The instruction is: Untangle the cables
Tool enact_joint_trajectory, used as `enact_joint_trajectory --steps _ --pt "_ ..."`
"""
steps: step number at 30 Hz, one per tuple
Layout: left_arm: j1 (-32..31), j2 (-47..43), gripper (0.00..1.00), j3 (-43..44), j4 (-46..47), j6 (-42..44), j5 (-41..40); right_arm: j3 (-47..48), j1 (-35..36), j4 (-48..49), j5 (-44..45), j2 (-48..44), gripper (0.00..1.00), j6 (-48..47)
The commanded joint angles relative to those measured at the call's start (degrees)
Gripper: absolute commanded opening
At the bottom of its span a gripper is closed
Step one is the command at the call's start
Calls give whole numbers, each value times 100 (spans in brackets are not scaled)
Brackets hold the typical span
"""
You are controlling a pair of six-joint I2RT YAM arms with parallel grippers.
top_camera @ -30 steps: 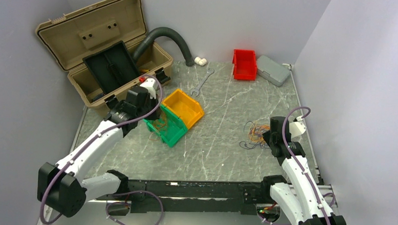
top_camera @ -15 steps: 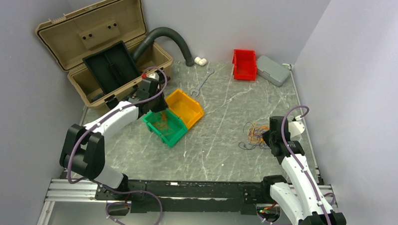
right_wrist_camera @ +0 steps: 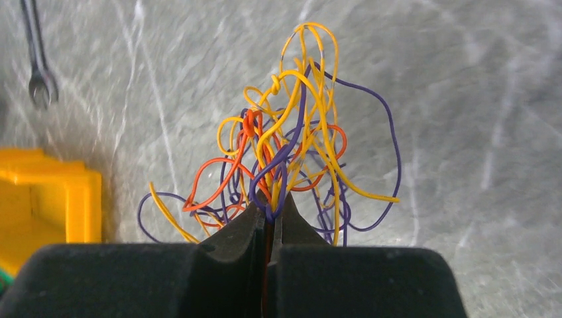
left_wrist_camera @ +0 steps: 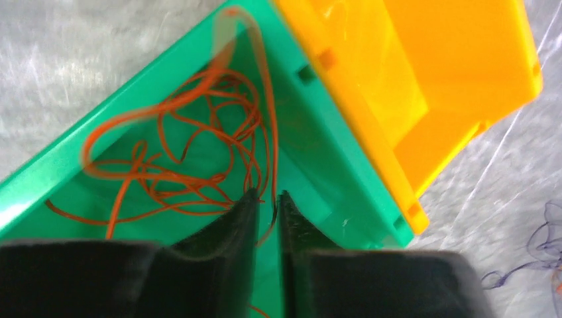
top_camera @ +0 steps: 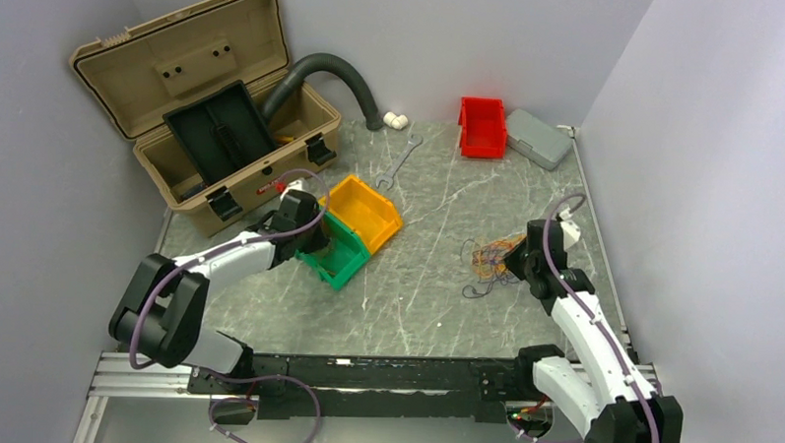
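Note:
The cables are thin wires in two lots. A tangled bunch of yellow, orange and purple wires lies right of centre, and my right gripper is shut on its near side. In the right wrist view the jaws pinch several strands of the bunch, which fans out ahead of them. Loose orange wires lie in the green bin. My left gripper is over that bin, jaws almost together with one orange wire between them. From above, the left gripper sits at the green bin.
A yellow bin touches the green one and also shows in the right wrist view. A wrench lies behind them. An open tan toolbox with a grey hose stands back left. A red bin and a grey case stand at the back right.
My left arm has swung down and reached into the green bin. My right gripper has moved forward and left, dragging the bunch that way.

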Motion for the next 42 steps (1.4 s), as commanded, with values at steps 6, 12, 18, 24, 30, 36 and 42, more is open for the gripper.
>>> enact_joint_trajectory --steps 6,12,18,24,30,36,42 --pt "-452 -960 86 941 -840 1544 -134 662 933 1230 -1901 676 14 -1191" --pt "-695 -1466 100 1302 -1497 2026 -225 971 1060 877 -2178 1079 94 -1559" --pt "-1013 -1347 99 1578 -1451 2426 372 870 1028 441 -1420 1007 89 -1642" --pt "-1649 -456 99 1829 -400 2737 1525 483 756 281 -1013 593 87 -1463" --pt "-1980 974 97 2596 433 3135 2480 361 339 175 -1073 248 87 -1369" --pt "-2038 2453 94 3583 921 3117 3266 149 -66 359 -1904 418 87 -1161" --pt "-2306 3678 88 4800 457 3249 3682 -146 -160 611 -2019 173 80 -894"
